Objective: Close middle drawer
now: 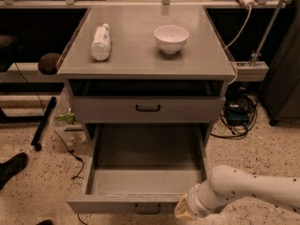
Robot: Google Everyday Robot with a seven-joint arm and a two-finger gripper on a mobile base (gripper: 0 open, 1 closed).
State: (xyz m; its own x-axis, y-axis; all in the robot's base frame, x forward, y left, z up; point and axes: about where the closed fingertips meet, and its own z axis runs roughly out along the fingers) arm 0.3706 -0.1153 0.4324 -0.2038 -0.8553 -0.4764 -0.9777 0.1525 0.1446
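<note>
The middle drawer (145, 172) is pulled far out of the grey cabinet, a long shallow empty tray. Its flat front (108, 204) runs along the bottom of the view, with a small black bar handle (147, 209). My gripper (184, 210) is at the end of the white arm (248, 189), which comes in from the lower right. The gripper sits at the right part of the drawer front, just right of the handle and level with it. Whether it touches the front does not show.
Above, another grey drawer front (147, 108) stands slightly out under the cabinet top (140, 55). A plastic bottle (101, 41) lies on the top beside a white bowl (171, 38). Cables (236, 116) lie on the floor at right, and a shoe (11, 168) at left.
</note>
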